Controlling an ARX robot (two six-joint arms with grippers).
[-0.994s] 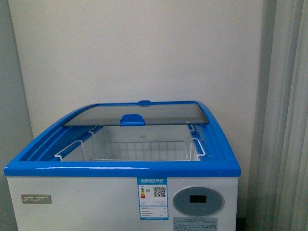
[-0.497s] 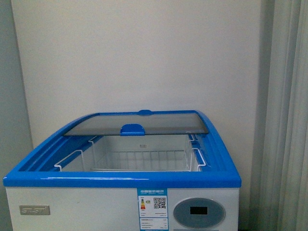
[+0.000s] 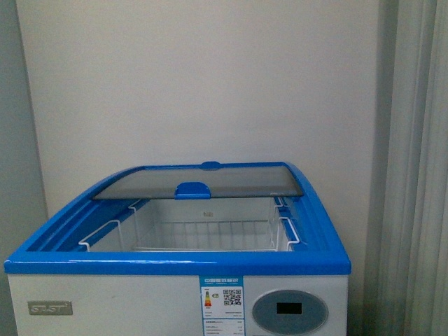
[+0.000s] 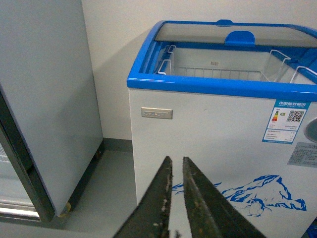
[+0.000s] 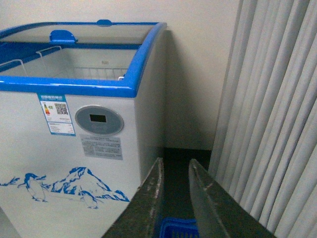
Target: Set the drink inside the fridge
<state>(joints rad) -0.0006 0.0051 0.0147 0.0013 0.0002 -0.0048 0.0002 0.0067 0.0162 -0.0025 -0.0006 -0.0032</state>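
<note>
The fridge (image 3: 175,260) is a white chest cooler with a blue top rim. Its curved glass lid (image 3: 199,180) is slid to the back, so the white wire basket (image 3: 203,234) inside shows. It also shows in the left wrist view (image 4: 208,134) and in the right wrist view (image 5: 74,144), with the blue penguin-and-mountain decal (image 5: 64,186) and the oval grey display (image 5: 99,120). My left gripper (image 4: 176,166) is open and empty, low before the fridge front. My right gripper (image 5: 175,166) is partly open and empty, by the fridge's right front corner. No drink is in view.
A tall grey cabinet on casters (image 4: 44,99) stands left of the fridge. A pale pleated curtain (image 5: 267,114) hangs to the right. A blue crate (image 5: 178,229) sits on the floor below my right gripper. A plain wall (image 3: 203,77) is behind the fridge.
The fridge has dropped lower in the front view, then held still. The lid stays slid back.
</note>
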